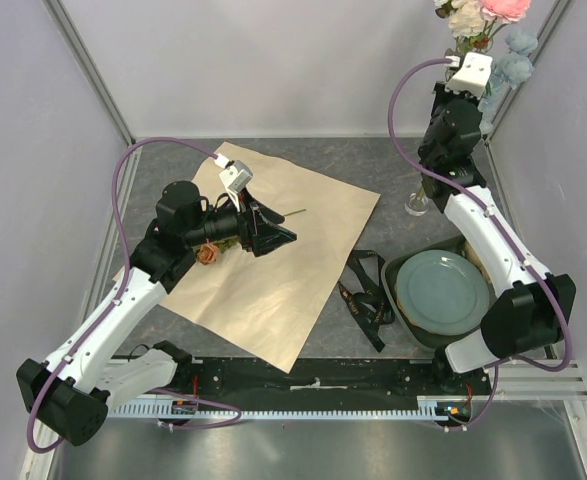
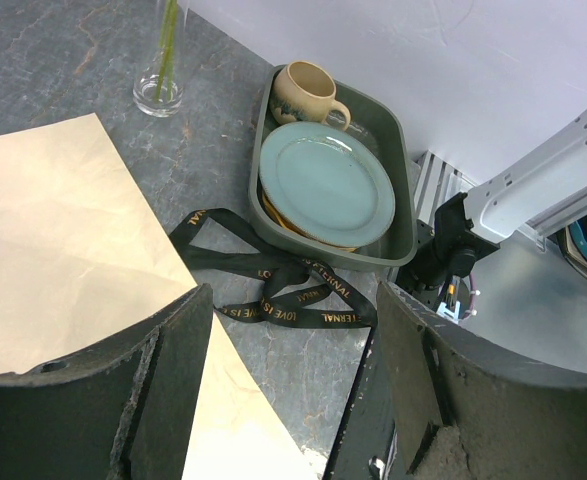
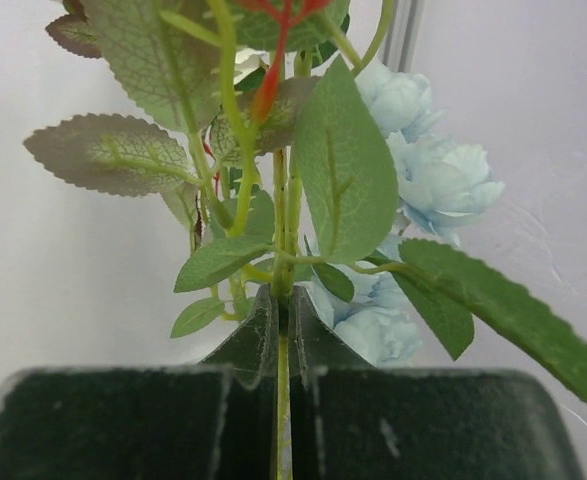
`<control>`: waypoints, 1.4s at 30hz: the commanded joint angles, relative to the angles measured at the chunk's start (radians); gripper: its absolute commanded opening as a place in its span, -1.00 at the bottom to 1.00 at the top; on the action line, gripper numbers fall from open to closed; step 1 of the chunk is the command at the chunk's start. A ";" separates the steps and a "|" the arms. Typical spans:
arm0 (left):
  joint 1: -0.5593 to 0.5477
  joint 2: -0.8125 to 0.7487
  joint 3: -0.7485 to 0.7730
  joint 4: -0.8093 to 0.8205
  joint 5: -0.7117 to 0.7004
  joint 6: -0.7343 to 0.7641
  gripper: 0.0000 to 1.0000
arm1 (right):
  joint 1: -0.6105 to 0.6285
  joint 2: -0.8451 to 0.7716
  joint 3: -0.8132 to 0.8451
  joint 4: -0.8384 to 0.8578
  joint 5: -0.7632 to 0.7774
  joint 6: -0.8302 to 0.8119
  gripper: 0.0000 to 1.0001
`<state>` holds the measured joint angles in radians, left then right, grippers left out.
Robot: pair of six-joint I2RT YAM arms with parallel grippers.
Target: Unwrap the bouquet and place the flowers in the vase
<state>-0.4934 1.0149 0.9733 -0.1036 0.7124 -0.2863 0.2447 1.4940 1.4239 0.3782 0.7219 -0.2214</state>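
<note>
The kraft paper [image 1: 283,270] lies unfolded and flat on the table, with the black ribbon [image 1: 368,295] loose beside it. My right gripper [image 3: 283,335] is shut on green stems of the flowers [image 1: 478,18], held high at the back right above the vase [image 1: 417,206]. Pale blue blossoms [image 3: 438,175] and leaves fill the right wrist view. Green stems show inside the clear vase [image 2: 159,88]. My left gripper [image 1: 273,235] hovers open over the paper [image 2: 53,230], with nothing between its fingers. A rust-orange rose [image 1: 207,255] lies on the paper beside the left arm.
A dark green tray [image 2: 405,205] at the right holds a pale teal plate [image 2: 323,182] and a beige mug [image 2: 303,92]. The gold-lettered ribbon [image 2: 273,292] lies between tray and paper. A thin green stem end [image 1: 295,212] rests on the paper. Walls close in on three sides.
</note>
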 commanded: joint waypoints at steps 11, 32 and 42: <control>-0.004 0.004 0.031 0.012 0.016 0.032 0.46 | -0.012 0.028 0.032 0.014 -0.065 -0.012 -1.00; -0.004 0.004 0.031 0.012 0.019 0.027 0.46 | -0.027 0.038 -0.020 0.001 -0.067 0.040 -1.00; -0.004 0.005 0.031 0.015 0.021 0.024 0.46 | -0.030 0.035 -0.054 0.013 -0.059 0.039 -1.00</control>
<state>-0.4931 1.0206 0.9733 -0.1036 0.7143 -0.2863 0.2195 1.5349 1.3788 0.3527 0.6617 -0.1932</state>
